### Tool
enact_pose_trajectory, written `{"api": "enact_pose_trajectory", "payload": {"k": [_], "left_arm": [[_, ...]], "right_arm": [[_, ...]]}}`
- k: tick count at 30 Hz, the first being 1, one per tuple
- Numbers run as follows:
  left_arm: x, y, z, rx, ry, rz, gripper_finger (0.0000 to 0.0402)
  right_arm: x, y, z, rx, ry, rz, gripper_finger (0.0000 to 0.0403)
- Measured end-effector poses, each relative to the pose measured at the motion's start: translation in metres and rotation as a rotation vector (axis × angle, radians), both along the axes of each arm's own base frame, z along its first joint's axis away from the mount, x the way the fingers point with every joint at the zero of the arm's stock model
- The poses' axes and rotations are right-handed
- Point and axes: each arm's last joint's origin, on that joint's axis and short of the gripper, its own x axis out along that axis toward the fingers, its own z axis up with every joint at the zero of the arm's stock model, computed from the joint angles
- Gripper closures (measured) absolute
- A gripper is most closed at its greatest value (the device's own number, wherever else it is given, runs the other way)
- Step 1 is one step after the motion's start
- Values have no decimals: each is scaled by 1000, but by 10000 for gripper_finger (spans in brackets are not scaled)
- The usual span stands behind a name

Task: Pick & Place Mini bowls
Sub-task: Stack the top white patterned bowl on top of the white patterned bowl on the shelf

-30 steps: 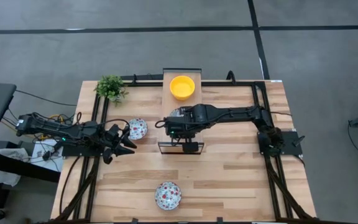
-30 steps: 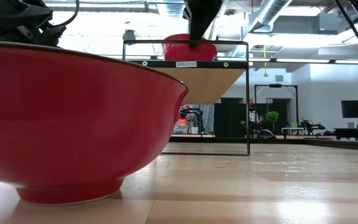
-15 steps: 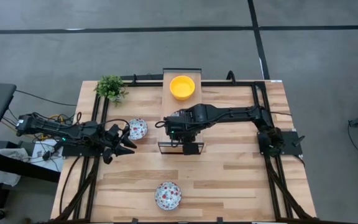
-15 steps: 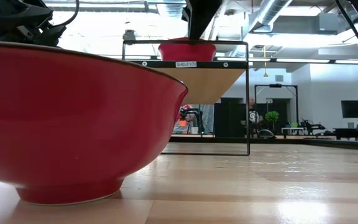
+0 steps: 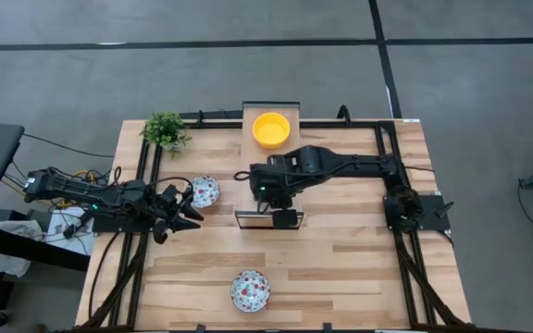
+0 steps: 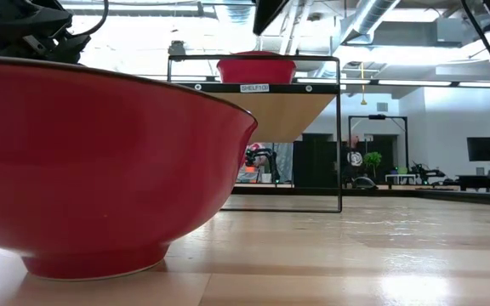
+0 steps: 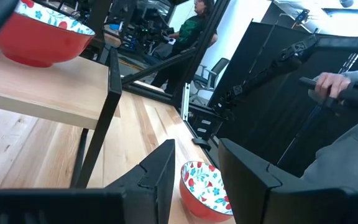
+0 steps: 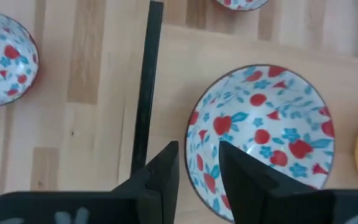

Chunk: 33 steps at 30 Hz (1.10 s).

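A floral mini bowl (image 8: 260, 130), red outside (image 6: 256, 66), stands on its base on the raised shelf (image 6: 270, 87). My right gripper (image 8: 197, 155) hangs open above the rim, clear of it (image 6: 270, 10). A yellow mini bowl (image 5: 271, 129) sits at the shelf's far end. Another floral bowl (image 5: 204, 191) rests on the table beside my left gripper (image 5: 191, 208), which waits open and level at the left. A third floral bowl (image 5: 250, 290) stands near the front edge, large in the low view (image 6: 100, 170). Beyond the left fingers (image 7: 160, 174), the left wrist view shows a floral bowl (image 7: 205, 190).
A small potted plant (image 5: 165, 129) stands at the far left corner. The shelf's black frame (image 5: 271, 219) and legs rise mid-table. Black rails run along the table's left and right sides. A person's hand (image 7: 331, 84) shows beyond the table.
My right gripper has opened and let go of the floral bowl, then gone up, clear of it. The bowl, held tilted just above the shelf a second ago, now stands level on the shelf.
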Motion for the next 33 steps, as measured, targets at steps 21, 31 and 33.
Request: {"api": "enact_pose_trajectory", "payload": {"k": [21, 31, 33], "left_arm": [[-1, 0, 9, -26, -95, 0, 280], [4, -1, 27, -23, -119, 0, 280], [8, -2, 33, -13, -71, 0, 280]], "right_arm": [[-93, -7, 76, 23, -201, -107, 394], [-122, -10, 37, 106, -320, -160, 402], [-133, -11, 29, 144, -376, -185, 401]]}}
